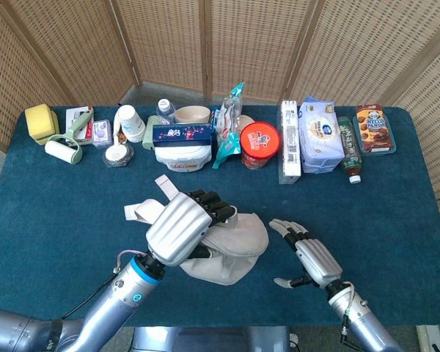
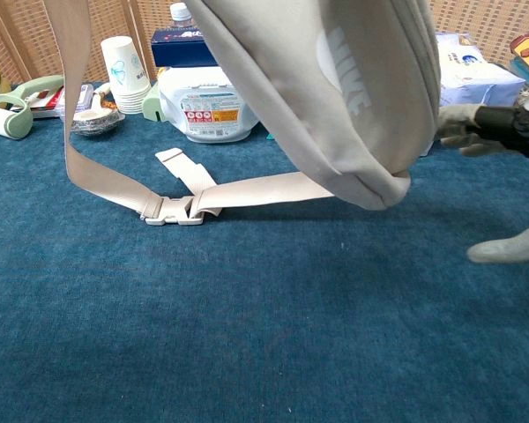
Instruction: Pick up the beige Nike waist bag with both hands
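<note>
OK, left hand (image 1: pixel 177 232) grips the waist bag (image 1: pixel 235 246) lifted at lower centre; right hand (image 1: pixel 313 257) spread, empty, just beside. Bring it under the bag's free end, then close.

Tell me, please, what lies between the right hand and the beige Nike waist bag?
Nothing: in the head view only bare blue table cloth shows in the narrow gap between the right hand and the beige Nike waist bag, which the left hand holds.

Head view high, looking down; chest view low, close — shared blue table (image 1: pixel 396 198).
</note>
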You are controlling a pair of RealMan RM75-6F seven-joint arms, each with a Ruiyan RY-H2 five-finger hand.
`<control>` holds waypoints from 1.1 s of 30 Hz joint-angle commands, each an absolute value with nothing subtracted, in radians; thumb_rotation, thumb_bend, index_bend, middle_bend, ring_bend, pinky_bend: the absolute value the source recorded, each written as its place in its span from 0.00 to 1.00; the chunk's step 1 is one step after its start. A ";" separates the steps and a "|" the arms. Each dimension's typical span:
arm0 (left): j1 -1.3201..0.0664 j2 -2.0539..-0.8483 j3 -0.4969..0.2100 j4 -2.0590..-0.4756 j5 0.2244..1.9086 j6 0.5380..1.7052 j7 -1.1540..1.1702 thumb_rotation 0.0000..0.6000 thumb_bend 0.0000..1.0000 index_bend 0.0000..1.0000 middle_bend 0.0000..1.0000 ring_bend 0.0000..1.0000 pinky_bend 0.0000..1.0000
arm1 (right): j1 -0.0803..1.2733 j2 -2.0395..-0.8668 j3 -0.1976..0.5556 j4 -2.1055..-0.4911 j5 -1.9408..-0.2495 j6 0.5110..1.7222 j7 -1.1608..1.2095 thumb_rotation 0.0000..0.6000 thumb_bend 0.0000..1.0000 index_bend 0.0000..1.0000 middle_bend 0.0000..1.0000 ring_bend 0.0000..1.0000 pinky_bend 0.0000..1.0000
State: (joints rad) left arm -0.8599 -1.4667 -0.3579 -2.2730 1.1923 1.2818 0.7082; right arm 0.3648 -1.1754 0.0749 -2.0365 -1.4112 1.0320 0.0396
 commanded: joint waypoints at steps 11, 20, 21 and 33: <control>-0.903 -1.562 -0.364 -2.237 1.165 1.309 0.697 1.00 0.07 0.52 0.61 0.48 0.57 | 0.419 -1.251 0.101 -2.063 -1.374 0.998 0.119 1.00 0.00 0.00 0.00 0.00 0.00; -0.919 -1.614 -0.375 -2.225 1.149 1.334 0.689 1.00 0.07 0.52 0.61 0.48 0.57 | 0.456 -1.330 0.134 -2.045 -1.265 0.977 0.136 1.00 0.00 0.06 0.15 0.00 0.00; -0.921 -1.617 -0.375 -2.224 1.147 1.336 0.691 1.00 0.07 0.52 0.61 0.48 0.57 | 0.459 -1.337 0.138 -2.042 -1.257 0.977 0.141 1.00 0.00 0.12 0.21 0.00 0.00; -0.917 -1.605 -0.372 -2.222 1.130 1.345 0.692 1.00 0.06 0.51 0.61 0.47 0.57 | 0.465 -1.361 0.155 -2.048 -1.170 1.004 0.133 1.00 0.19 1.00 0.89 0.46 0.09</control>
